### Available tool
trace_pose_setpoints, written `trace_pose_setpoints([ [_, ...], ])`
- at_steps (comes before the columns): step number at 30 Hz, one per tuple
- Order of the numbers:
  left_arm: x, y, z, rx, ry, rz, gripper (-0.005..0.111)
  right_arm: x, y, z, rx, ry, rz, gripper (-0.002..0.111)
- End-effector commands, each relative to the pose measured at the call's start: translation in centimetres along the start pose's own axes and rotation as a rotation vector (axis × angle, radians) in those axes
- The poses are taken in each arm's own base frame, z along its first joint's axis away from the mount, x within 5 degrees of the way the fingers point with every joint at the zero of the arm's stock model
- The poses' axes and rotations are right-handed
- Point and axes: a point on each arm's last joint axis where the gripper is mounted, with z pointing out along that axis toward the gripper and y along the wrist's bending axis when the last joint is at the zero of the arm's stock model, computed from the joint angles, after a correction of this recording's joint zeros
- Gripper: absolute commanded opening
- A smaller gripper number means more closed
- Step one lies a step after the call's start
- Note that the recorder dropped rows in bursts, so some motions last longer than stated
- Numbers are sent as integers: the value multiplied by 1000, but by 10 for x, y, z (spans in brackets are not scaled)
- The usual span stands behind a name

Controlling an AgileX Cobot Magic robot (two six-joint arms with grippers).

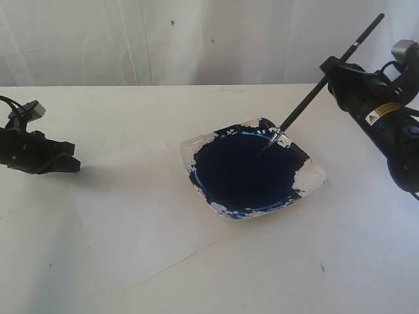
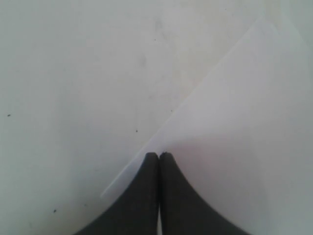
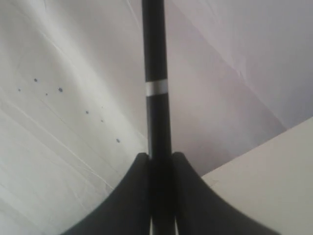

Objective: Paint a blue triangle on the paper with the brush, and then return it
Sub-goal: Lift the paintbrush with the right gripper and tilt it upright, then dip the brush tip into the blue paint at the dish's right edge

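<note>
The brush [image 1: 308, 98] is a long black stick slanting down from the upper right, and its bristle tip [image 1: 265, 149] is over the blue paint near the middle of the dish [image 1: 315, 178]. My right gripper [image 1: 329, 69] is shut on the brush's upper handle; the right wrist view shows the handle [image 3: 155, 58] clamped where that gripper [image 3: 160, 156] closes on it. The paper [image 1: 131, 216] lies flat, left of and in front of the dish. My left gripper [image 1: 74, 163] sits low at the far left, shut and empty, and in the wrist view its tips [image 2: 159, 155] meet over the paper's [image 2: 244, 122] edge.
The glass dish holds a dark blue pool with smears on its rim. A white curtain [image 1: 163, 39] hangs behind the table's far edge. A small blue speck [image 1: 321, 267] marks the table at the front right.
</note>
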Motion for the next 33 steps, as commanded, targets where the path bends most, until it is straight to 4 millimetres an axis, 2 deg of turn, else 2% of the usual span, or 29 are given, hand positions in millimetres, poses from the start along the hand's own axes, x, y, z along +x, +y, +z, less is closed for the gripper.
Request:
trace_pose_setpoints([
  [1,3,0,0,-2,4,-3,0,-6,-4,-2,0,14,15,0],
  [16,2,0,0,-7,-1,-6,0,-50,-4,-20,46,144,-101,0],
  [24,2,0,0,-4,-2,-8,0,-53,-17,-25,156,183,-115,0],
  [33,2,0,0,-2,-2,-9,0,-52,-20,-25,178,201,-180,0],
])
